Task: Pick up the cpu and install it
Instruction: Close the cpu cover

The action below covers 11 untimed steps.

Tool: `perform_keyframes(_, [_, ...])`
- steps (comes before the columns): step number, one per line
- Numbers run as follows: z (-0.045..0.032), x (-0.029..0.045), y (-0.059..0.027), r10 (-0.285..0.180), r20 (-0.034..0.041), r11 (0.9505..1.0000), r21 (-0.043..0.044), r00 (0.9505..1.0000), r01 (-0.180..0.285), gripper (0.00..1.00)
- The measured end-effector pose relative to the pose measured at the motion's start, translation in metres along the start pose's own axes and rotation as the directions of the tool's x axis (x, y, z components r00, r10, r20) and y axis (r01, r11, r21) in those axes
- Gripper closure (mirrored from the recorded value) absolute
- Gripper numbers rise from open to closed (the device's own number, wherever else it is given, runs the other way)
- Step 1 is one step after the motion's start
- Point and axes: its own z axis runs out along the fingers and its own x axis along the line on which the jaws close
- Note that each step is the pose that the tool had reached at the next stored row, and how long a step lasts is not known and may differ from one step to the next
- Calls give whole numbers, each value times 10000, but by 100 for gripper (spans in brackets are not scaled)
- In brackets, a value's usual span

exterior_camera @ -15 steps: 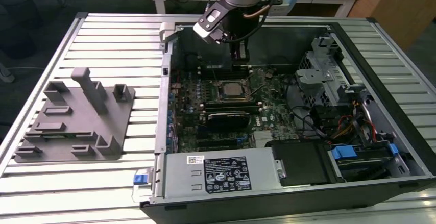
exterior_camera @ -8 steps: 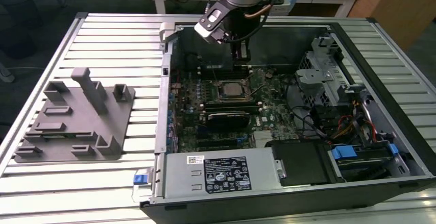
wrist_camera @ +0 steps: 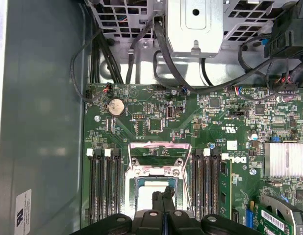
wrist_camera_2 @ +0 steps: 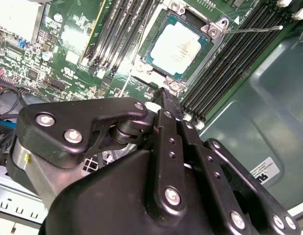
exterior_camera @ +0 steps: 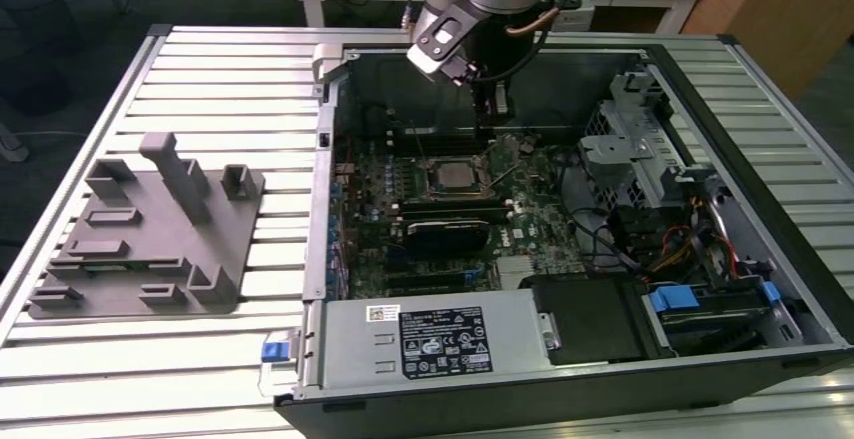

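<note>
The cpu (exterior_camera: 454, 172) lies flat in the motherboard socket inside the open computer case (exterior_camera: 320, 159), silvery top plate up. Both wrist views show it too, the cpu (wrist_camera_2: 178, 46) bare in its metal frame and the cpu (wrist_camera: 147, 192) partly behind my fingers. My gripper (exterior_camera: 494, 117) hangs just above the board, a little beyond the socket's far edge. The gripper (wrist_camera_2: 168, 94) is shut with nothing between its fingers, its tip apart from the chip. In the first wrist view the gripper (wrist_camera: 164, 198) shows the two fingers pressed together.
A large grey fixture block (exterior_camera: 147, 229) stands on the slatted table at the exterior view's left. Memory slots (wrist_camera: 102, 186) flank the socket. A thin socket lever (wrist_camera_2: 254, 29) sticks out beside it. Drive cage (exterior_camera: 641, 119), cables (exterior_camera: 627, 239) and power supply (exterior_camera: 427, 344) crowd the case.
</note>
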Motion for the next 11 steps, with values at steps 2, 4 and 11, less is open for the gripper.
perform_keyframes(2, [1, 0, 11, 0, 0, 10000, 0, 10000, 0, 89])
perform_keyframes(4, [1, 0, 23, 0, 0, 10000, 0, 10000, 0, 89])
perform_keyframes(11, [2, -1, 30, 0, 0, 10000, 0, 10000, 0, 89])
